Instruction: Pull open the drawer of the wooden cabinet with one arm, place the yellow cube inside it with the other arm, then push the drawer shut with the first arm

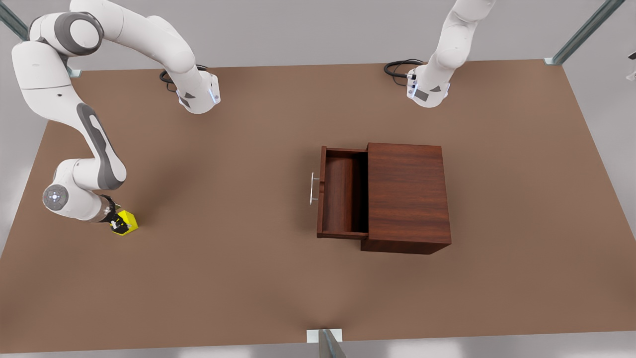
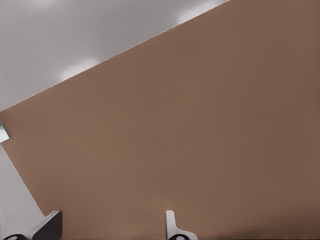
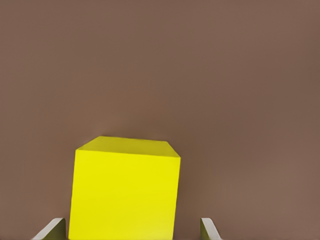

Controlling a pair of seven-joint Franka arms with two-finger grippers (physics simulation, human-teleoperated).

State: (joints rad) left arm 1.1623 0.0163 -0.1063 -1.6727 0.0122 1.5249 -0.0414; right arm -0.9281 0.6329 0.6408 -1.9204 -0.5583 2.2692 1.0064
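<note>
Bent low over the table, far from the wooden cabinet: right gripper spread around the yellow cube, not yet clamped. Left gripper parted, idle.

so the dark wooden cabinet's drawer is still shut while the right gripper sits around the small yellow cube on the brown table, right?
Not quite: the drawer of the dark wooden cabinet is already pulled open, as the front view shows. The rest holds: the right gripper sits around the small yellow cube on the brown table.
</note>
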